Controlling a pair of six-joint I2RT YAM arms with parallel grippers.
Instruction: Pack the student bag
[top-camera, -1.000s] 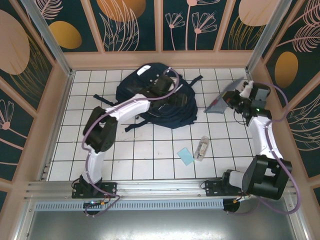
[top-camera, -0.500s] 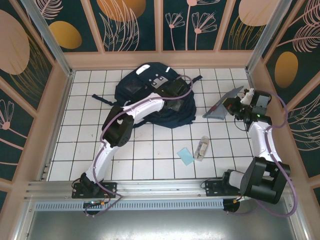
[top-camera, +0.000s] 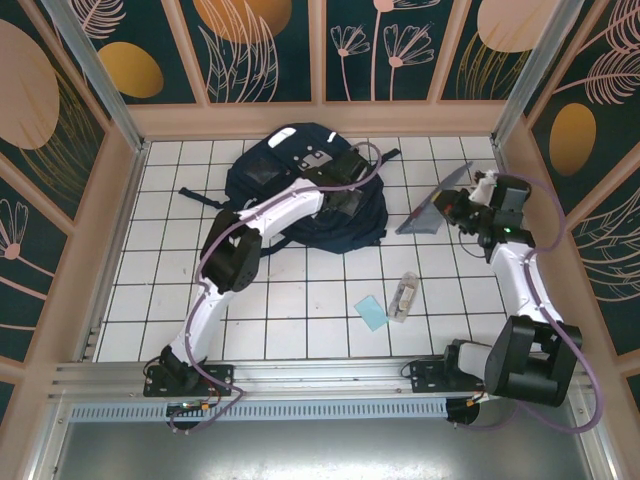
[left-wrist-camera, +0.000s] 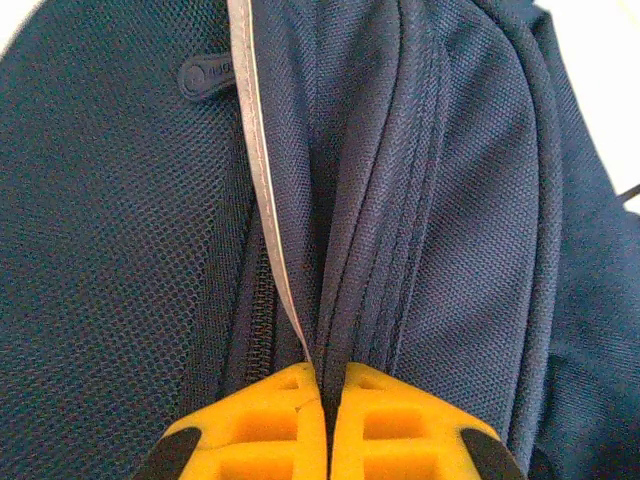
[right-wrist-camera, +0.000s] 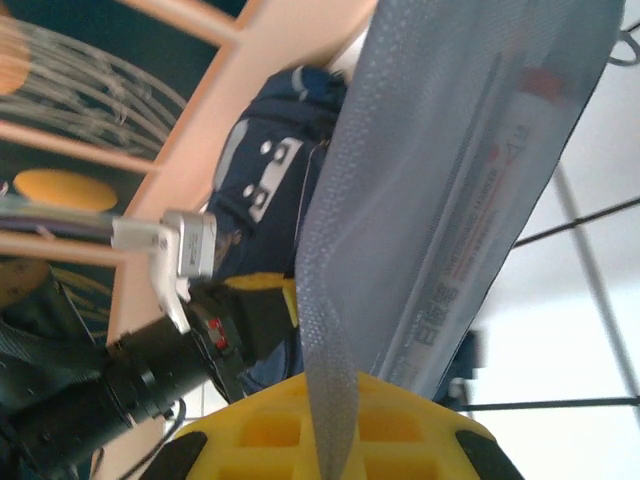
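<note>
Navy fabric all round the left gripper (left-wrist-camera: 325, 385): went from wide open to fully shut within 1 second, pinching a fold beside the zip of the bag (top-camera: 265, 175), flat at the far middle of the table (top-camera: 300, 300). Grips the grey pouch (top-camera: 432, 208) tight in the right gripper (top-camera: 462, 205), aloft just right of the bag. Looks set to lift the opening so 1 pouch can slide in.
</note>
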